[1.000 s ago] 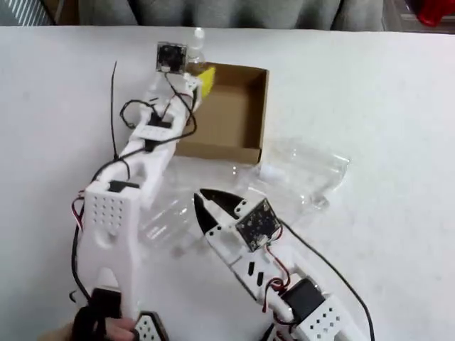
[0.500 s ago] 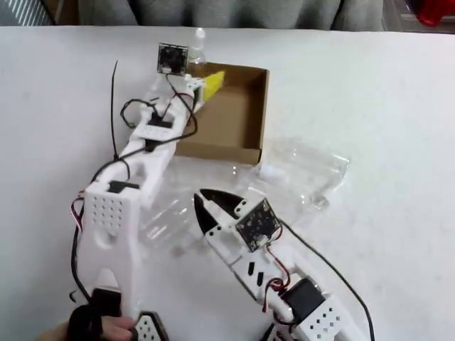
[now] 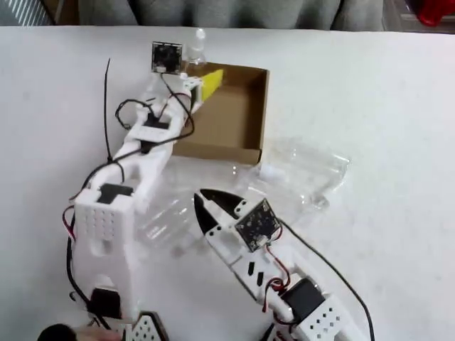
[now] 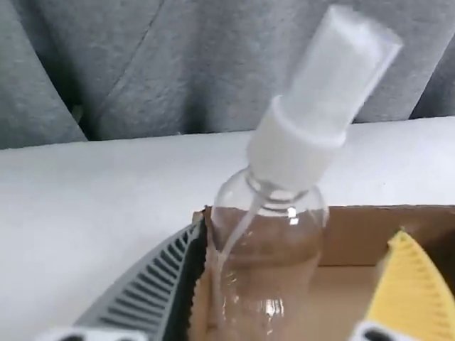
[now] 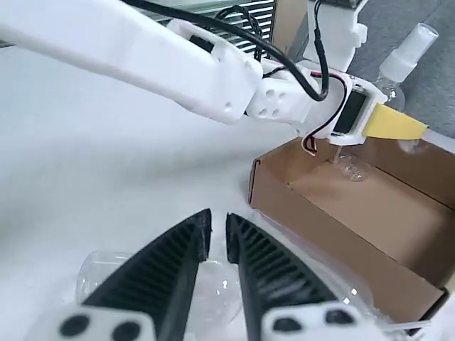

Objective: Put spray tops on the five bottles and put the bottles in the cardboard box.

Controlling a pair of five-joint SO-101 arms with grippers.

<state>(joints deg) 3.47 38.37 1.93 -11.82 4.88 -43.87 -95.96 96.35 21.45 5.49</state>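
Straddling the spray-topped bottle (image 4: pixel 270 270) in the cardboard box (image 3: pixel 220 150), the left gripper (image 4: pixel 298 234), jaws parted, needed a straight lift to avoid toppling it.

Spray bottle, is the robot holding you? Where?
Not gripped. The spray bottle stands between the open fingers of the left end effector, touching the grey finger, yellow finger apart.
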